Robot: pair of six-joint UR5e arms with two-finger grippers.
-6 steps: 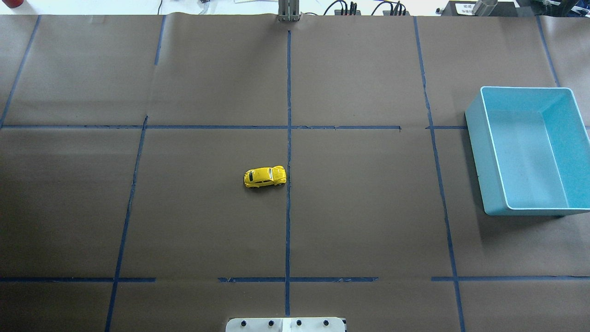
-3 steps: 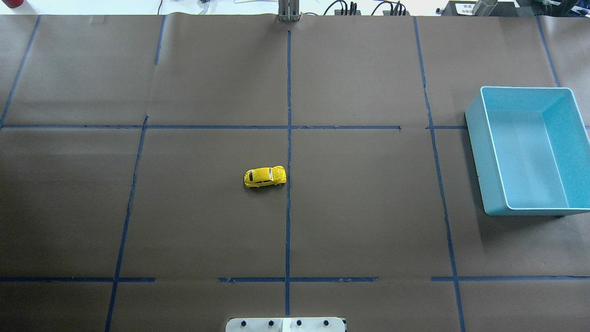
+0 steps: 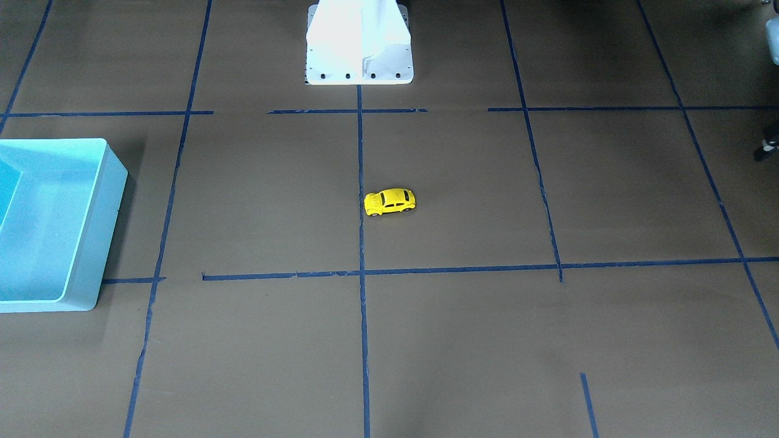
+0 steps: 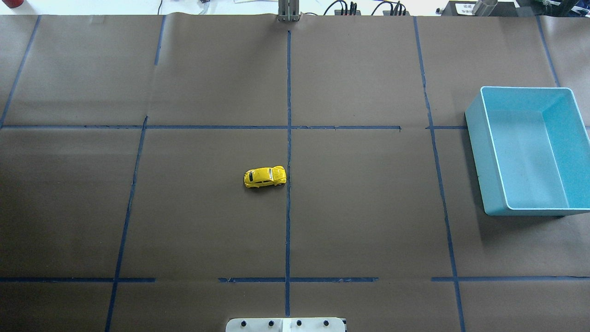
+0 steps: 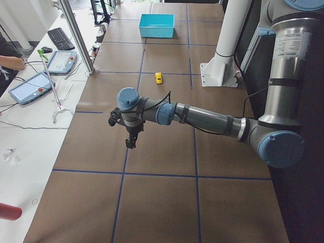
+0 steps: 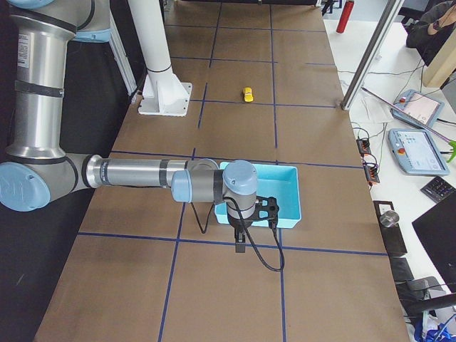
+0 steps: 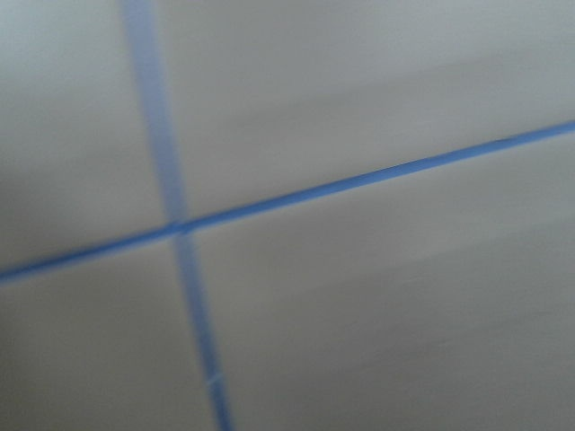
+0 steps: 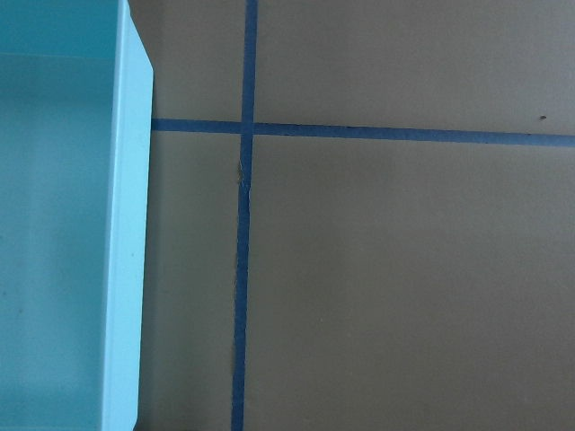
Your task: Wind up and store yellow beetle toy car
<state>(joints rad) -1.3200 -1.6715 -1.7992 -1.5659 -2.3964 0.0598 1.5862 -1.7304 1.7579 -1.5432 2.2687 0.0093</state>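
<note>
- Overhead exterior view: the yellow beetle toy car (image 4: 265,177) stands on its wheels in the middle of the table, touched by nothing. It is just beside the central blue tape line (image 4: 288,92), on the robot's left of it.
- The light blue bin (image 4: 479,152) sits at the table's right edge, well apart from the car, and nothing shows inside it.
- The left gripper (image 5: 131,142) hangs fingers-down above the table's left end, far from the car. It shows clearly only from the side, so I cannot tell how wide its jaws stand.
- The right gripper (image 6: 241,246) points down over the table's right end, just beside the bin's outer wall. Its jaw width cannot be told either.
- The right wrist view shows only the bin's wall and a tape crossing on the brown paper (image 8: 404,269).
</note>
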